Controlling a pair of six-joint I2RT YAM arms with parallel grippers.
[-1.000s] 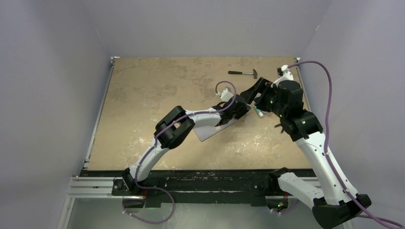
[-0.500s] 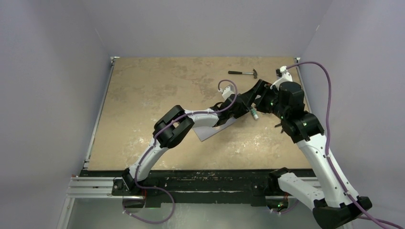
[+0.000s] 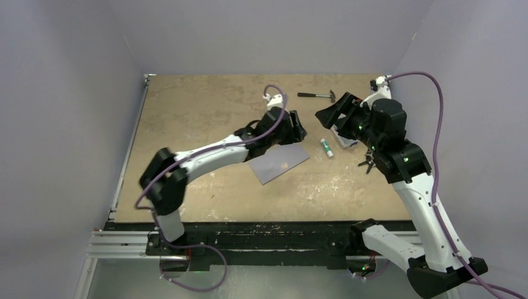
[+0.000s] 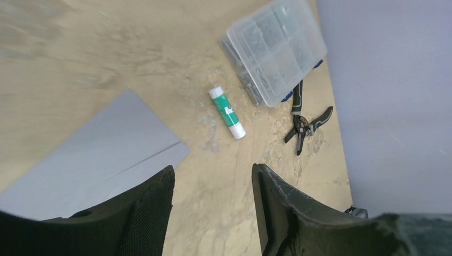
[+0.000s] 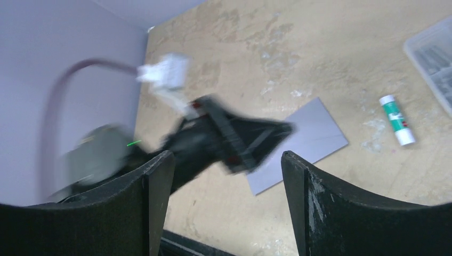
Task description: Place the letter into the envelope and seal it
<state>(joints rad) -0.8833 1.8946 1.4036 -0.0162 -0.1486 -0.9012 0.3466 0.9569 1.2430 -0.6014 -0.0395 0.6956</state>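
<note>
Envelope [image 3: 279, 163] lies flat, partly hidden behind left jaws; both pairs of jaws open.

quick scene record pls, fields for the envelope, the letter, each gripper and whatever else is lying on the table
grey-blue flat paper envelope: lying flat on the tan table, no gripper touching it
cream letter sheet: not visible in any view
left gripper: open, holding nothing, near the envelope's corner
right gripper: open, holding nothing
other items: green-and-white glue stick, clear plastic compartment box, black pliers, hammer
</note>
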